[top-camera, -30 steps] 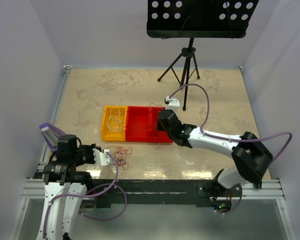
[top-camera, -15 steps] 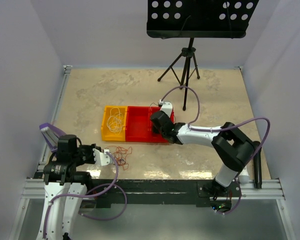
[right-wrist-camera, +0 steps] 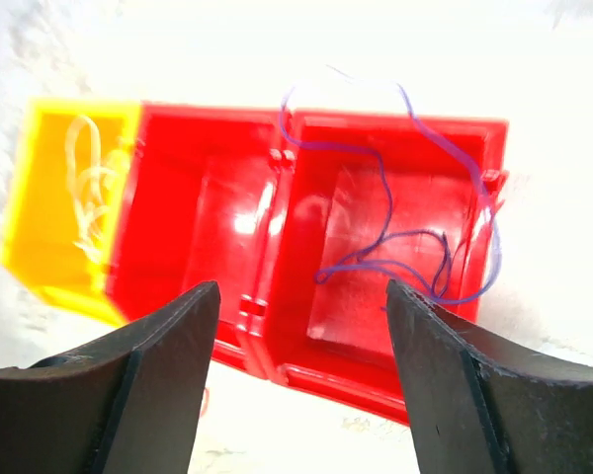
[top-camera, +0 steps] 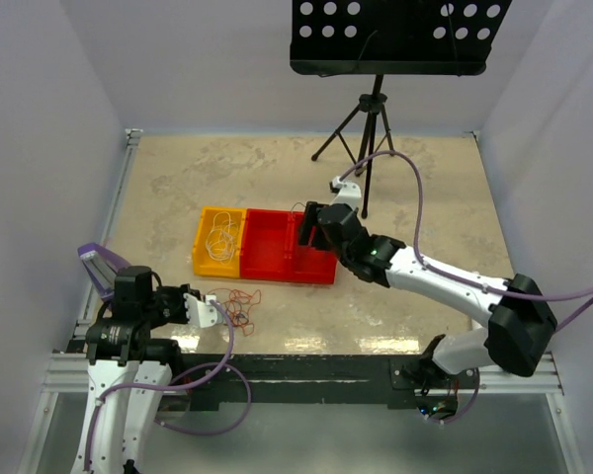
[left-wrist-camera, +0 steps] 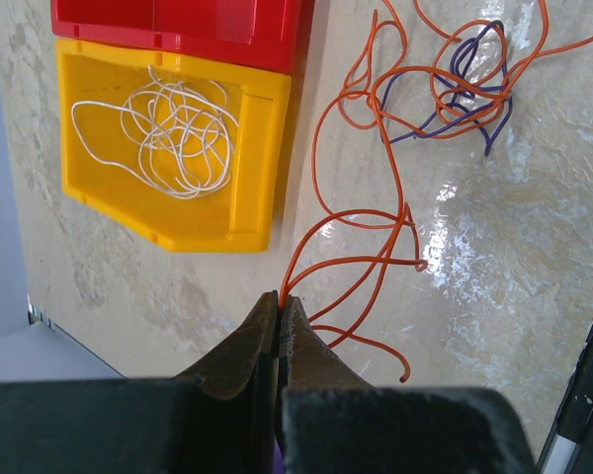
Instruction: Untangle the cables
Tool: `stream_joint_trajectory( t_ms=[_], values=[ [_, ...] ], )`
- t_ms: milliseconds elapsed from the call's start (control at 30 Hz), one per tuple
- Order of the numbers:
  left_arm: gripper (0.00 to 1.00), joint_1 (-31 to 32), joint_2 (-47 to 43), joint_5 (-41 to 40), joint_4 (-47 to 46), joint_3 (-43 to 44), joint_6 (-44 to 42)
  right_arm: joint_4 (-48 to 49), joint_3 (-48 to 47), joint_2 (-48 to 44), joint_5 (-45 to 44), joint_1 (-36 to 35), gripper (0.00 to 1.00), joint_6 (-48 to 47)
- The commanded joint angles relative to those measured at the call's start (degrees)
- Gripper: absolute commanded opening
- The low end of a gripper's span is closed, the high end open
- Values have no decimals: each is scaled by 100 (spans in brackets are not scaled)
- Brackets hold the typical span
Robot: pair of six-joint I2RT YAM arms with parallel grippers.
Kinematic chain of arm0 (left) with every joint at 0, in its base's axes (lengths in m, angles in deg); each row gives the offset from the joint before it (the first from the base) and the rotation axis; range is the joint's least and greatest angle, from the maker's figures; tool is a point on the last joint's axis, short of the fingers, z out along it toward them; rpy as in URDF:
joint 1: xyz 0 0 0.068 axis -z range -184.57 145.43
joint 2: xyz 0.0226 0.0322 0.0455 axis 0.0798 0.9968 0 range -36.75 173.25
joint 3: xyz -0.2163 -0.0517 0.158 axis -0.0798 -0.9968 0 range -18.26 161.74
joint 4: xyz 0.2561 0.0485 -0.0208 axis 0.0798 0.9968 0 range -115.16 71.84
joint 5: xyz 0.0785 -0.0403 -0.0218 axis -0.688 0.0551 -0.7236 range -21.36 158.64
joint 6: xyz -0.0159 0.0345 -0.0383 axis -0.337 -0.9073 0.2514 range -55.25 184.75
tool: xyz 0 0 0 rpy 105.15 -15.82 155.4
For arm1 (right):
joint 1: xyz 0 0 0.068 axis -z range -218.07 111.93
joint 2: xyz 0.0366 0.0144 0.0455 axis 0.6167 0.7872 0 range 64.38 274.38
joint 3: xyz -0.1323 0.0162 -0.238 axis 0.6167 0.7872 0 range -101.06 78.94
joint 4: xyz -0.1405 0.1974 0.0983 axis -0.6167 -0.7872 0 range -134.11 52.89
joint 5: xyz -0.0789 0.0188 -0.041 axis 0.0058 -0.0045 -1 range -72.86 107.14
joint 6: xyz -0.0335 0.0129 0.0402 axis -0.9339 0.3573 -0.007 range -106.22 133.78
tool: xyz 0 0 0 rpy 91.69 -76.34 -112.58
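Nearest, on the left, the left gripper is pressed tight together, pinching one end of an orange cable. From there the orange cable loops off to the right into a loose tangle with a purple cable, both lying on the tabletop just on the near side of the bins. Beyond them sits a yellow bin with a white cable coiled inside, its right side touching the red bins. The right gripper hangs over the red bins, jaws spread wide with nothing between them. A thin purple strand lies in the right-hand red bin. Far back stands a black music stand.
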Motion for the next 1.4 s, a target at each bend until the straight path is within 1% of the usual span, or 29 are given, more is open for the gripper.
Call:
stream_joint_trajectory(
  t_ms=[0, 67, 100, 167, 267, 433, 633, 867, 1000, 1133, 1367],
  values=[
    [0, 37, 39, 159, -128, 48, 119, -325, -572, -326, -426, 93, 72, -258],
    [0, 37, 48, 176, -137, 74, 145, -378, -669, -212, -489, 347, 72, -346],
    [0, 46, 56, 176, -120, 83, 154, -360, -687, -150, -454, 505, 74, -390],
    [0, 46, 56, 150, -111, 92, 163, -98, -600, -62, -375, 708, 76, -521],
    [0, 55, 74, 106, -111, 110, 154, 167, -695, 349, -401, 814, 76, -733],
    [0, 55, 100, 97, -146, 180, 180, 369, -1169, 1123, -226, 814, 72, -891],
    [0, 55, 100, 62, -137, 154, 189, 510, -1732, 1862, -392, 832, 68, -1128],
    [0, 55, 39, -8, -146, 75, 206, 554, -2181, 2170, -15, 849, 68, -1059],
    [0, 55, 39, 9, -172, 30, 215, 554, -2321, 2390, 73, 832, 65, -980],
    [0, 55, 30, 27, -234, 4, 206, 361, -2523, 2645, -32, 823, 62, -962],
    [0, 55, 4, 62, -278, -66, 215, 203, -2717, 2786, -94, 797, 57, -909]
  ],
)
